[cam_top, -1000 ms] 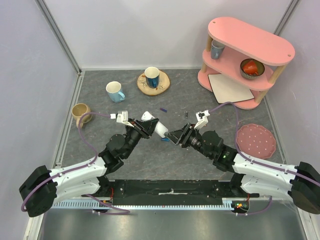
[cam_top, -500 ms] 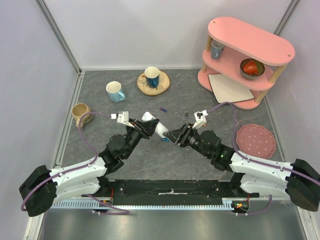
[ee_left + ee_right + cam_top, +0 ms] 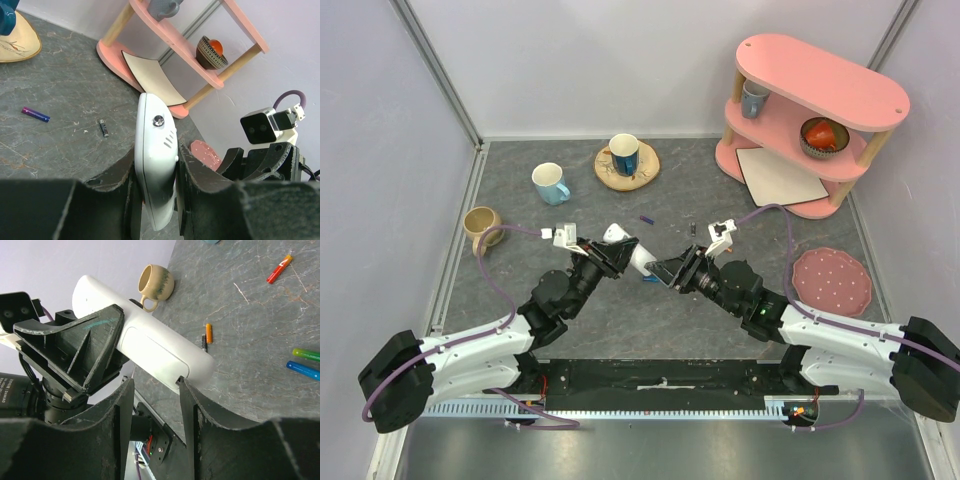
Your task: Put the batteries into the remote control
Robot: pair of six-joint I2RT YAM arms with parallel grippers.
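Right gripper [image 3: 154,385] edged closer, jaws part open at the battery cover of the remote control [image 3: 150,347] that left gripper [image 3: 157,160] pinches

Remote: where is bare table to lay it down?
Bare table: the patch between the left arm and right arm near their bases, and the strip between coaster and shelf. Crowded: around the left end effector and right end effector, where batteries lie loose, and near the mug.

White shells and black joints made up both arms [image 3: 470,352], trailing purple cables [image 3: 483,275]. The left gripper [image 3: 156,170] and right gripper [image 3: 155,387] were black, with white camera blocks [image 3: 563,236].
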